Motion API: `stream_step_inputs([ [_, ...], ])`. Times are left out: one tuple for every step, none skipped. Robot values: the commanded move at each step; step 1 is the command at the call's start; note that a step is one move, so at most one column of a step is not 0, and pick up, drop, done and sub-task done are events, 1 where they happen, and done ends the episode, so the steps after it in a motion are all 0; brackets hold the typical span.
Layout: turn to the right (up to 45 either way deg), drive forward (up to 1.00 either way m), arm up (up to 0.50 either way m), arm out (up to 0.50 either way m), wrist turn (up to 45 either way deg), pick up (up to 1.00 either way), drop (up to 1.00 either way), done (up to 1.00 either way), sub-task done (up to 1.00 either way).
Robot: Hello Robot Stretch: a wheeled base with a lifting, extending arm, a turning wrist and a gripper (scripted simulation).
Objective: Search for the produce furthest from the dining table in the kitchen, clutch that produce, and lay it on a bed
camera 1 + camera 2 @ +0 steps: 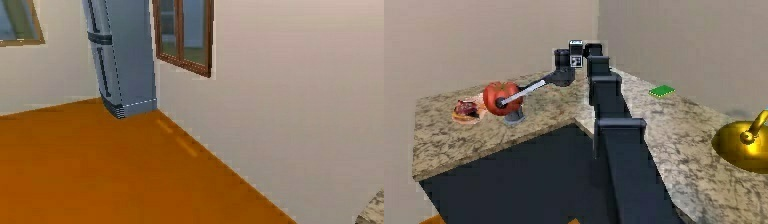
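In the arm side view a round red piece of produce (pixel 496 97) sits at the left part of a speckled stone counter (pixel 444 130). My arm (pixel 619 130) rises from the bottom edge, and the gripper (pixel 511 99) reaches left with its thin fingers (pixel 534 87) ending right at the red produce. The counter lies behind and under it, so I cannot tell whether the gripper holds it. A small brown and pink blob (pixel 466 110) lies on the counter just left of the red produce.
A flat green thing (pixel 662 91) lies on the counter's far right part, and a golden vessel (pixel 742 146) stands at the right edge. In the forward view a tall grey fridge (pixel 120 55) stands beside a wood-framed window (pixel 185 35); orange floor (pixel 90 165) stretches ahead, with a white wall (pixel 300 100) on the right.
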Motion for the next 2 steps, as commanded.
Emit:
stream_step_inputs([
  [0.0, 0.00, 0.00, 0.00, -45.0, 0.00, 0.00, 0.00, 0.00],
  [0.0, 0.00, 0.00, 0.00, -15.0, 0.00, 0.00, 0.00, 0.00],
])
